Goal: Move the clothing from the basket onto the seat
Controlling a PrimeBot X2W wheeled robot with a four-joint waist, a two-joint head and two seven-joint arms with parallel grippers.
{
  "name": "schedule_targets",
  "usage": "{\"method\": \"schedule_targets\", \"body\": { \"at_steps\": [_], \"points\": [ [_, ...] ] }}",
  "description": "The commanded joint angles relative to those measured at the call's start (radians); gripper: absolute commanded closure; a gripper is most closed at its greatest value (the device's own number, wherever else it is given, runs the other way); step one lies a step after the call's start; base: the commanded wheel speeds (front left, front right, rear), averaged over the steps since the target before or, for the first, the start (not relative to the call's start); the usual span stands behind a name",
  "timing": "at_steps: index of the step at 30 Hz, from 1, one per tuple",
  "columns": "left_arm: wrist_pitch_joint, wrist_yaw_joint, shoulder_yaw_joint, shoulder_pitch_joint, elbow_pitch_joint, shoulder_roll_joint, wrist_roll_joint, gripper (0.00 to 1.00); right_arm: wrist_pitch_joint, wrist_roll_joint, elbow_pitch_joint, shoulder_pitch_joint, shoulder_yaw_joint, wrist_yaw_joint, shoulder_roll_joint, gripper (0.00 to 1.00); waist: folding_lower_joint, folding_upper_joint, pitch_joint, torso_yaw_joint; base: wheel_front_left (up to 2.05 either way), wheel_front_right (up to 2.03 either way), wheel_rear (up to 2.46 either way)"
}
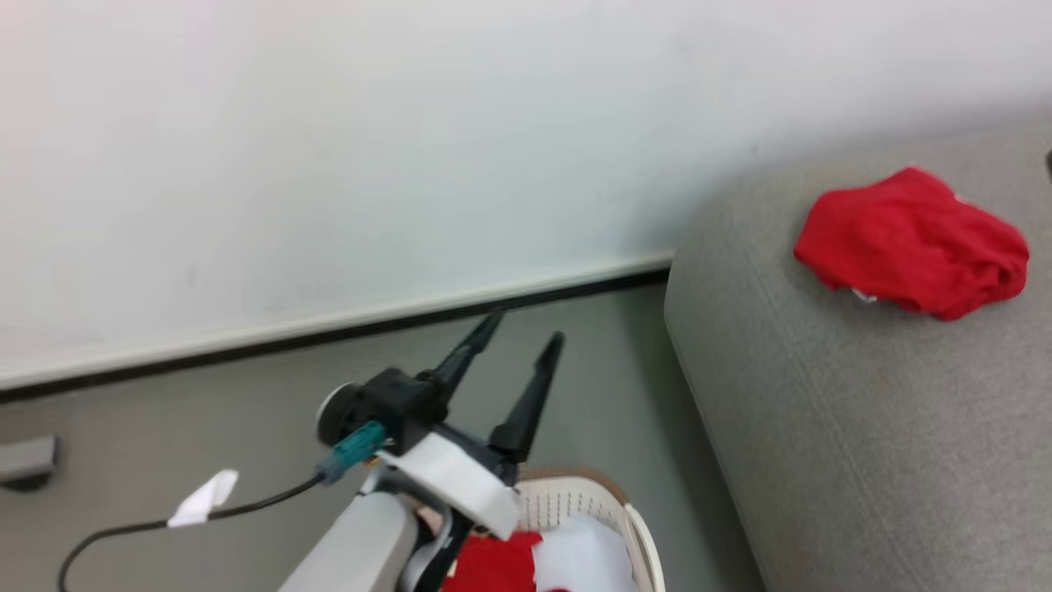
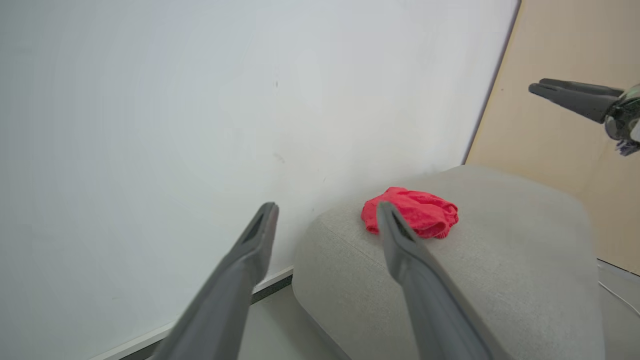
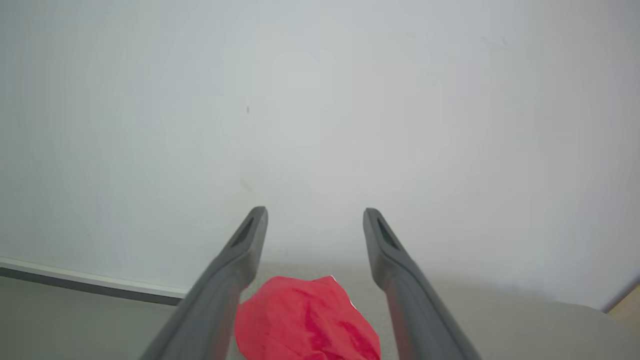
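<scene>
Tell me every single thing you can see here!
red garment: one, bright red, bunched on the seat
red and white clothing: one heap, red and white, in the basket
basket: one, cream with a brown rim, on the floor beside the seat
seat: one, light grey, at the right
wall: one, white, behind everything
floor: one, grey
grey block: one, grey, at the floor's left edge
beige panel: one, beige, behind the seat
cable: one, black with a white tag, on the left arm
left hand: one, dark, open, above the basket
right hand: one, dark, open, above the red garment
</scene>
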Motion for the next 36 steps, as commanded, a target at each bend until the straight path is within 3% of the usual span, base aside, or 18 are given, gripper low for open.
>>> {"method": "schedule_targets", "body": {
  "at_steps": [1,6,13,18,23,36],
  "points": [
    [0.0,0.008,0.02,0.031,-0.007,0.014,-0.004,0.0,-0.02,-0.004,-0.025,0.039,-0.017,-0.002,0.011,0.0,0.0004,0.0,-0.069,0.021,0.0,0.0,0.0],
    [0.0,0.03,0.099,0.09,-0.029,0.045,0.003,0.0,-0.087,-0.045,-0.135,0.178,-0.136,-0.002,0.077,0.0,0.0004,0.0,-0.094,0.056,0.0,0.0,0.0],
    [0.0,0.081,0.212,0.187,-0.055,0.074,0.032,0.0,-0.128,-0.142,-0.277,0.469,-0.404,-0.002,0.292,0.0,0.0004,0.0,-0.112,0.117,0.0,0.0,0.0],
    [0.0,0.122,0.303,0.268,-0.062,0.072,0.047,0.0,-0.127,-0.231,-0.366,0.64,-0.504,-0.002,0.425,0.0,0.0004,0.0,-0.129,0.152,0.0,0.0,0.0],
    [0.0,0.138,0.397,0.353,-0.091,0.045,0.062,0.0,-0.128,-0.272,-0.385,0.732,-0.497,-0.002,0.5,0.0,0.0004,0.0,-0.133,0.167,0.0,0.0,0.0],
    [0.0,0.106,0.494,0.456,-0.126,-0.038,0.173,0.0,-0.128,-0.329,-0.359,0.781,-0.441,-0.002,0.556,0.0,0.0004,0.0,-0.123,0.198,0.0,0.0,0.0]
  ]
}}
